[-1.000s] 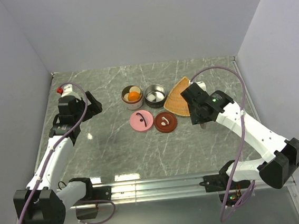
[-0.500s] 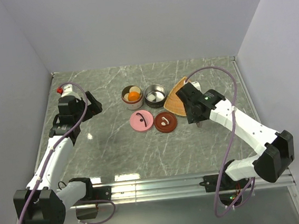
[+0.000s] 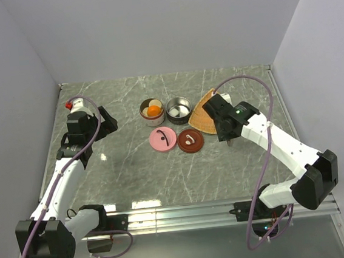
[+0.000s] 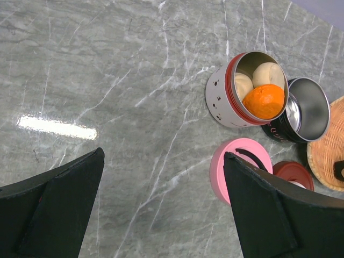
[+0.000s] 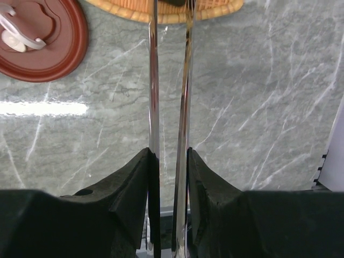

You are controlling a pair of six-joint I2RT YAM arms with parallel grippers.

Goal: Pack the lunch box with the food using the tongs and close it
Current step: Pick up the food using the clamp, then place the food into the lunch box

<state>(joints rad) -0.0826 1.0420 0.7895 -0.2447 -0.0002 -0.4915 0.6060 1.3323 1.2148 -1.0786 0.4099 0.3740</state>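
My right gripper (image 5: 168, 153) is shut on the tongs (image 5: 153, 80). Their two silvery arms run close together up to the edge of the woven tray (image 5: 129, 11). A dark piece sits between the arms at the frame's top edge, too cut off to identify. From above, the right gripper (image 3: 219, 124) hangs over the tray's near corner (image 3: 200, 119). The lunch box (image 3: 148, 118) is a cream tub with a red rim holding food (image 4: 263, 101), an orange ball and cream balls. My left gripper (image 4: 164, 156) is open and holds nothing, well left of the tub (image 4: 223, 102).
A steel tub (image 3: 178, 110) stands right of the cream one. A pink lid (image 3: 162, 139) and a dark red lid (image 3: 190, 140) lie flat in front of them. Grey walls close in the marble table (image 3: 134, 175) on three sides.
The right arm has shifted a little to the left, carrying the tongs closer over the woven tray. The left arm has stayed where it was.
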